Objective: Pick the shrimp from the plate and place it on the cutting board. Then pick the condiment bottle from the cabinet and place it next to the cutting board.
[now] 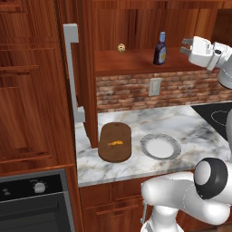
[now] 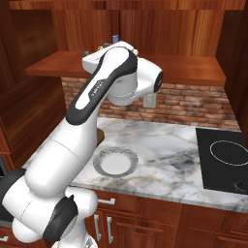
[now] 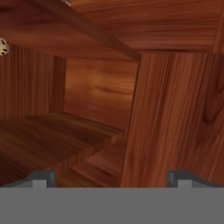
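Shrimp lies on the dark cutting board, about at its middle, and the board rests flat on the marble desk near the desk's left edge, close to the tall panelled doors with the grey handle. Just beside the board, toward the desk's front edge, sits the plate, grey rim and bare white centre; from the right base view the plate shows near the front edge, just right of the arm. Up in the cabinet, the condiment bottle stands upright on the open shelf, toward the shelf's right half, with a small beige speckled ball further left on the same shelf, well apart from it. The hand hangs level with the shelf, near the bottle on its right, not touching it, jaws spread wide and holding nothing. Along the hand view its two fingertips stand far apart at the bottom, with wood-grain shelf and cabinet wall ahead and the speckled ball at the left edge. A brick backsplash with a wall outlet runs under the shelf, and a black cooktop sits at the desk's right end.
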